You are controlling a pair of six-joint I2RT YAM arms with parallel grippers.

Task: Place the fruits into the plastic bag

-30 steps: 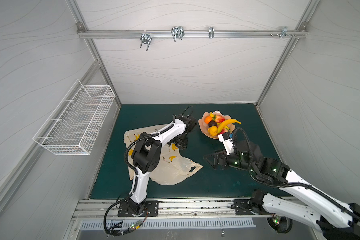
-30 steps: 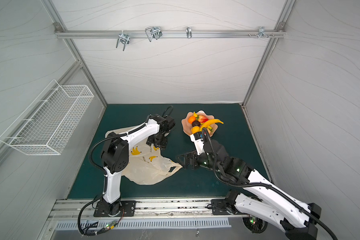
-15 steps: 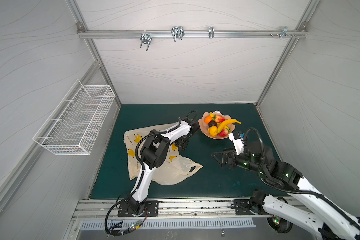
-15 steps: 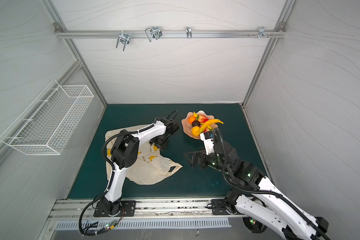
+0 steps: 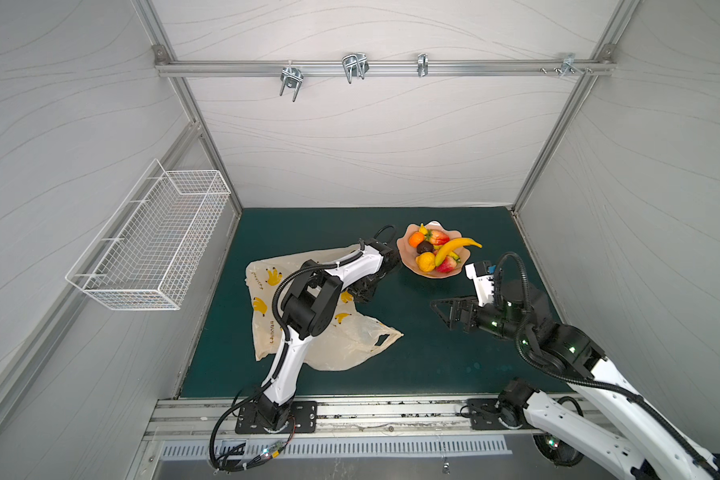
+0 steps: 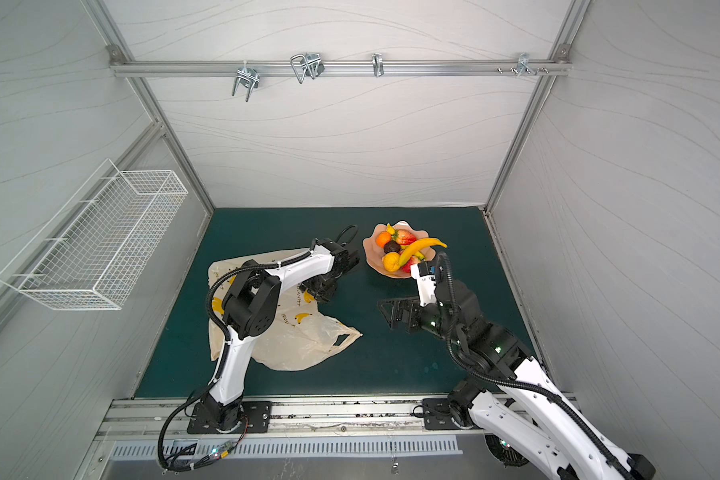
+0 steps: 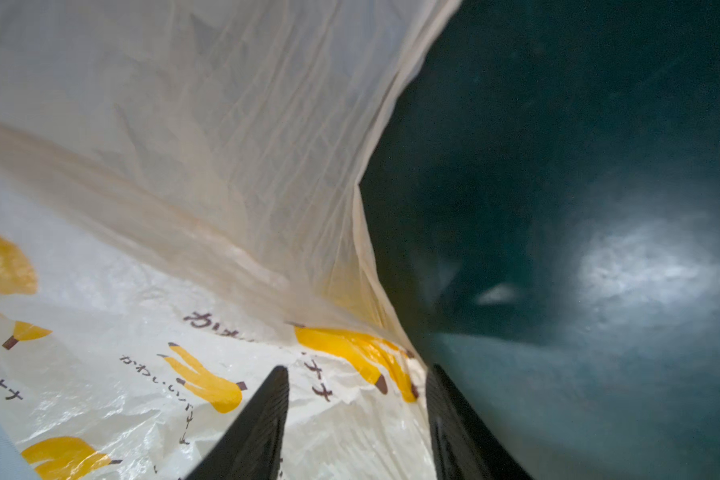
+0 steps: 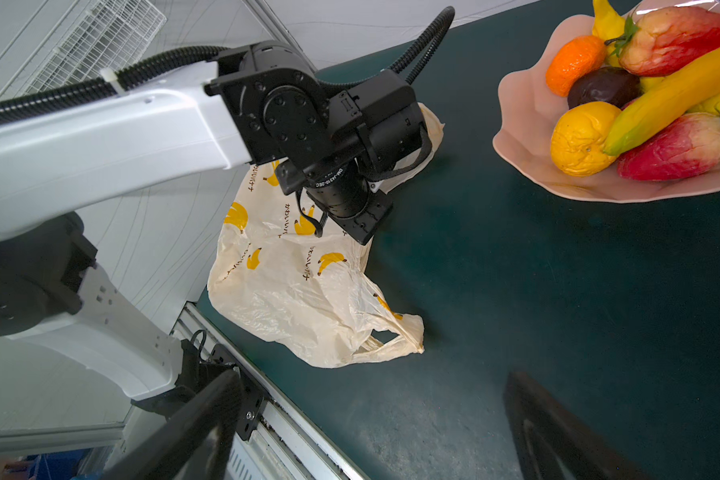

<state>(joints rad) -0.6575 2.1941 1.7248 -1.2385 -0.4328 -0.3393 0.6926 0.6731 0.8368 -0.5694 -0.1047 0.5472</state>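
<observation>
The plastic bag lies crumpled on the green mat, cream with printed bananas, one handle loop toward the front. My left gripper is down at the bag's right edge. Its jaws stand apart, one finger over the bag, one over the mat, with the edge film between them. The fruits sit in a pink dish: banana, orange, lemon, a dark brown one and two red pieces. My right gripper hangs wide open over bare mat, empty.
A white wire basket hangs on the left wall. A metal rail runs along the mat's front edge, carrying both arm bases. The left arm's white forearm spans above the bag. White walls close the mat in on three sides.
The left arm has come down a little, its gripper has settled on the bag's edge and its jaws have narrowed. The right gripper has drawn back a little to the right.
</observation>
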